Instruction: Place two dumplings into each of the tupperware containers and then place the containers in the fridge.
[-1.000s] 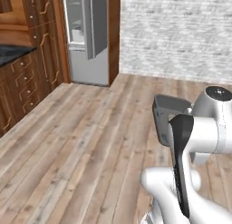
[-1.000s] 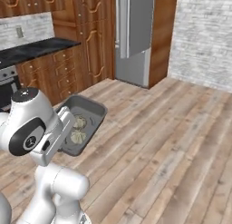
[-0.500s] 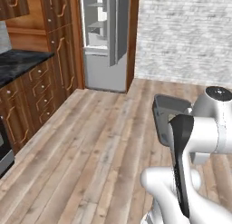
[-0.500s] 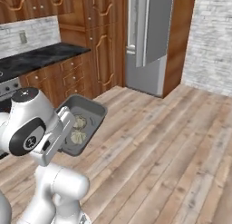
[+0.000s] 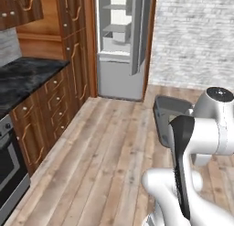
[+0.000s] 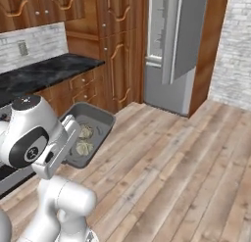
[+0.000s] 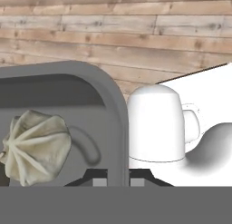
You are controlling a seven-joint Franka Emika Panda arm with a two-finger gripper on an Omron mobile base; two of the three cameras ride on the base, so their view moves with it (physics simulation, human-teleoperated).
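Above the wooden floor, fingers (image 7: 111, 175) clamp the dark grey rectangular tray (image 6: 93, 133) holding two pale dumplings (image 6: 84, 140); silver-grey fridge (image 5: 121, 46) open ahead, placement pending.

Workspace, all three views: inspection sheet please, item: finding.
Surface: wooden floor; black counter on the left.
Job's things: grey container carried at the gripper, two dumplings inside; fridge ahead, door open, shelves showing.
Clutter: nothing seen.
Gripper: gripper shut on the container rim.
Cables: nothing seen.
Surroundings: brown cabinets, oven, grey brick wall.
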